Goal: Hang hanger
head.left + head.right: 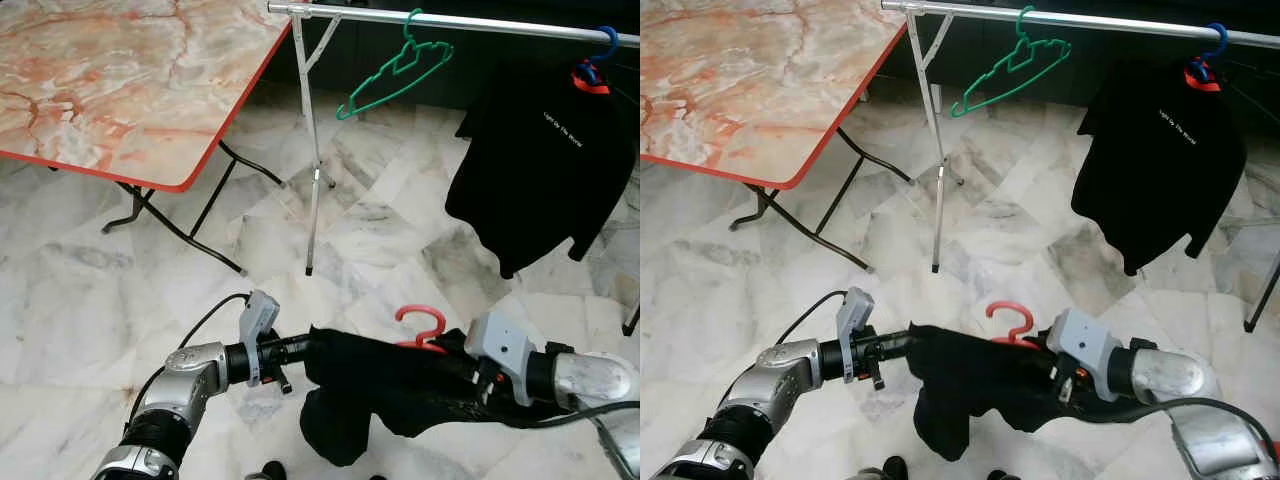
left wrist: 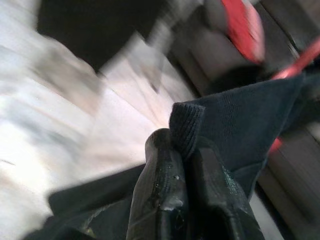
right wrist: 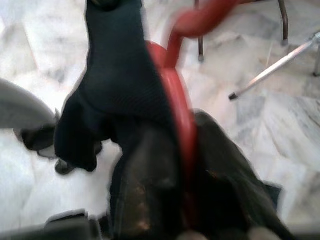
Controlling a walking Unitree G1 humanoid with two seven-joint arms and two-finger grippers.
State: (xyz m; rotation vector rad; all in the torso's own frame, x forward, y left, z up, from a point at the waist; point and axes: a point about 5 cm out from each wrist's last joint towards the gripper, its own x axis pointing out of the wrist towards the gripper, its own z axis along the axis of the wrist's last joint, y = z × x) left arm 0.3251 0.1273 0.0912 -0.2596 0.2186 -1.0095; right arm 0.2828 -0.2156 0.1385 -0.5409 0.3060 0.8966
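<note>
Here, from the head views, the red hanger (image 1: 424,330) sits low between the two arms with a dark garment (image 1: 385,385) draped over it, its hook pointing up, well below the rail (image 1: 450,20) where a green hanger (image 1: 395,72) and a black shirt (image 1: 545,165) already hang; the marble-topped table (image 1: 120,80) stands off to the robot's left. The left hand (image 1: 300,350) and the right hand (image 1: 1045,368) each take one end, apparently to keep the garment spread and the hook free for the rail. The left wrist view shows its fingers (image 2: 165,195) pressed together on a ribbed edge of the cloth. The right wrist view shows its fingers (image 3: 150,185) clamped around the hanger's red bar, cloth bunched alongside.
</note>
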